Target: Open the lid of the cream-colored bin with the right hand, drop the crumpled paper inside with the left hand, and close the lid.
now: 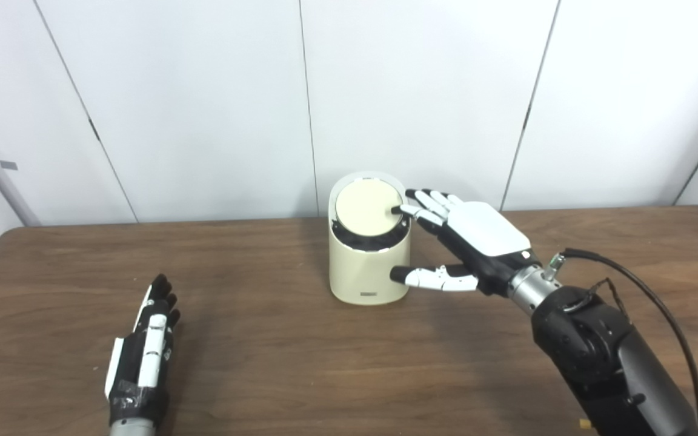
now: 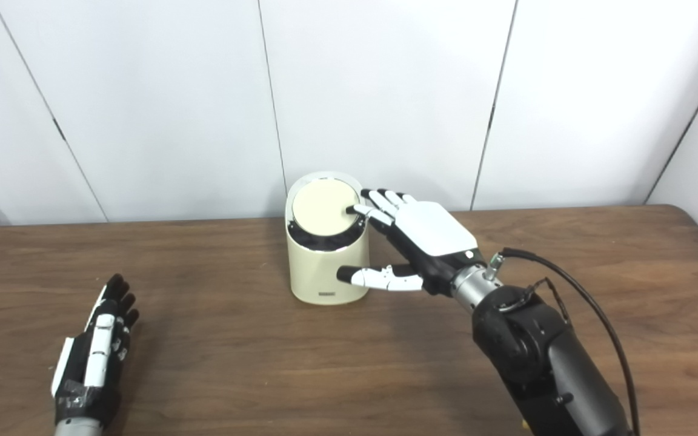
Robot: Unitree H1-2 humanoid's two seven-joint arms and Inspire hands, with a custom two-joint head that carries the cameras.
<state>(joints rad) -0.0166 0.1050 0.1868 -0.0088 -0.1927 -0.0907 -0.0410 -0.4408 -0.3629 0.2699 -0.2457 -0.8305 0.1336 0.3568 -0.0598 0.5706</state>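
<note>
L robot hand [image 1: 143,348] is raised above the table [image 1: 276,363] front-left, fingers straight and close together, nothing held; no crumpled paper is seen anywhere. Cream bin [image 1: 368,266] is stood mid-table, lid [image 1: 368,209] down at a tilt. R robot hand [image 1: 473,236] is spread, a fingertip touching lid's right edge, thumb in front of bin. Step judged: lid being shut or about to be opened; next, fingertip pressure w/o tipping bin.

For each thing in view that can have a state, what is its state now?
lid: down on the bin, tilted toward the camera.
cream bin: upright on the table.
right hand: open, a fingertip on the lid's edge, thumb in front of the bin.
left hand: holds nothing, raised above the table.
crumpled paper: not in view.
</note>
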